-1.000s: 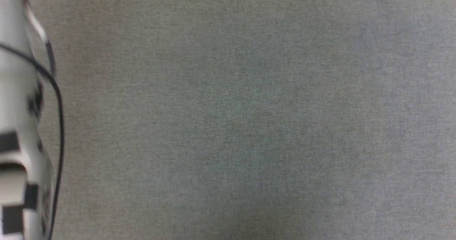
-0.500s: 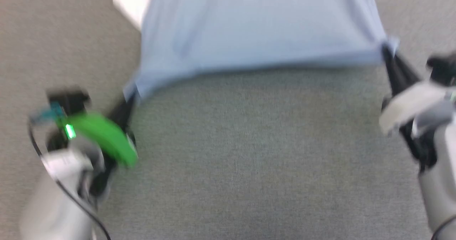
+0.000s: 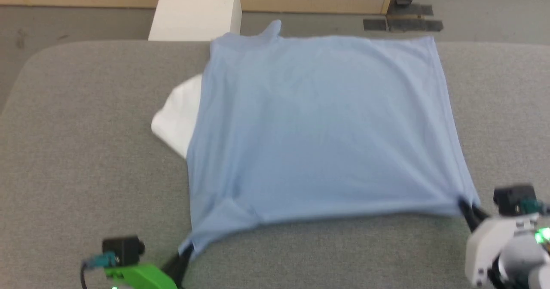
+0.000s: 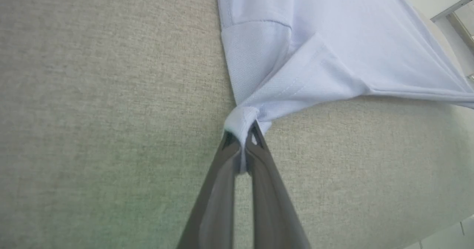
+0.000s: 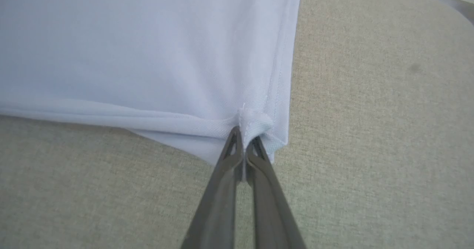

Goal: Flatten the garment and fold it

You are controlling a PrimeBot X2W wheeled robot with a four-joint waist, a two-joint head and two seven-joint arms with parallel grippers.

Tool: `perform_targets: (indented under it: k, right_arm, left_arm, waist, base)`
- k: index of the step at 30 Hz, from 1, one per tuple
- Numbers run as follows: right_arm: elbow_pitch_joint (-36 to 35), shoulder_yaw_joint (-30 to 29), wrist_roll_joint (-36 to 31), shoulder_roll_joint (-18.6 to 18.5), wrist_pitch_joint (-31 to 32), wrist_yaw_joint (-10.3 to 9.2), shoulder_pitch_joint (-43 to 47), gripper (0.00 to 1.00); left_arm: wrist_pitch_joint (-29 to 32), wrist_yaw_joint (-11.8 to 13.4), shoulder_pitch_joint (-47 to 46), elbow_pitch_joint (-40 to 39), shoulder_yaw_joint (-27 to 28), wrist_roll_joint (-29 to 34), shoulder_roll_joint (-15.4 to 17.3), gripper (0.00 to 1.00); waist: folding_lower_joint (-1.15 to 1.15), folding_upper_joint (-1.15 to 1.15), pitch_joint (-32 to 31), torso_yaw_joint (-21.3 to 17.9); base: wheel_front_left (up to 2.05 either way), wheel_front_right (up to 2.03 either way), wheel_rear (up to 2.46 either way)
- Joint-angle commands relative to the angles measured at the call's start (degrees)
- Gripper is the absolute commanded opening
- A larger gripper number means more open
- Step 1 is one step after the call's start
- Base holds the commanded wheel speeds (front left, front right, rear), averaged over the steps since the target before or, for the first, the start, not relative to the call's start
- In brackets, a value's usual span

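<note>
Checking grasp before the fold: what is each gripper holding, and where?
Both are shut on the light-blue jersey shirt: left gripper pinches its near-left corner, right gripper its near-right corner.

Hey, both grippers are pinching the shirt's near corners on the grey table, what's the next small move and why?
Probably ease the left gripper slightly outward, away from the right gripper, without letting go. The garment lies mostly flat on the table, but a flap is creased over beside the left corner, so a little sideways tension might pull it out.
</note>
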Motion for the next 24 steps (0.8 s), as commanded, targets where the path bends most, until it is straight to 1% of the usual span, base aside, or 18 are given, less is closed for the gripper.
perform_targets:
  k: [1,5,7,9,11,14,16,18,21,24]
  right_arm:
    - [-1.2,-0.8,0.0,0.5,1.7,-0.11,2.7,0.0]
    - [-4.3,-2.0,1.2,1.9,6.7,-0.11,9.1,0.0]
    - [-5.9,-2.2,1.3,2.1,7.5,-0.11,11.3,0.0]
    - [-7.5,-2.3,1.7,2.3,6.5,-0.11,12.8,0.0]
    - [-8.7,-1.6,2.1,2.0,3.4,-0.11,13.7,0.0]
    - [-9.4,-1.6,2.1,2.1,-2.1,-0.11,14.4,0.0]
    - [-9.2,-2.8,1.4,3.3,-6.9,-0.11,14.1,0.0]
    - [-9.0,-3.4,0.3,4.4,-9.9,-0.11,13.6,0.0]
    - [-8.9,-3.0,-1.2,4.9,-12.7,-0.11,12.3,0.0]
    - [-8.8,-2.4,-2.0,4.4,-13.3,-0.11,10.4,0.0]
  left_arm:
    - [0.8,0.8,2.4,-0.7,-0.5,0.0,0.5,0.0]
    - [3.6,1.5,7.0,-2.8,-1.5,-1.8,1.1,0.0]
    - [4.8,2.0,8.7,-3.6,-1.6,-2.5,1.8,0.0]
    - [4.8,1.9,9.8,-4.6,-1.7,-2.6,2.3,0.0]
    - [2.2,2.1,9.7,-5.5,-1.1,-1.2,2.2,0.0]
    - [-2.9,2.0,8.4,-6.1,-1.1,2.9,1.9,0.0]
    - [-6.9,1.9,6.7,-6.1,-1.4,6.1,1.2,0.0]
    - [-10.1,2.3,4.8,-5.7,-1.8,9.4,0.7,0.0]
    - [-14.1,2.6,1.8,-5.0,-2.3,13.1,0.0,0.0]
    - [-17.2,2.5,-2.1,-4.2,-2.4,16.1,-0.2,0.0]
  waist:
    - [0.01,0.0,-1.1,0.2]
    - [0.01,0.0,-1.4,-0.1]
    - [0.01,0.0,-1.6,-0.2]
    - [0.01,0.0,-1.7,-0.2]
    - [0.01,0.0,-1.8,-0.1]
    - [0.01,0.0,-1.9,-0.1]
    - [0.01,0.0,-2.0,-0.2]
    - [0.01,0.0,-2.1,-0.3]
    - [0.01,0.0,-2.0,-0.8]
    - [0.01,0.0,-1.8,-1.2]
  base:
    - [0.0,0.0,0.0]
    - [0.0,0.0,0.0]
    - [0.0,0.0,0.0]
    - [0.0,0.0,0.0]
    - [0.0,0.0,0.0]
    - [0.0,0.0,0.0]
    - [0.0,0.0,0.0]
    - [0.0,0.0,0.0]
    - [0.0,0.0,0.0]
    - [0.0,0.0,0.0]
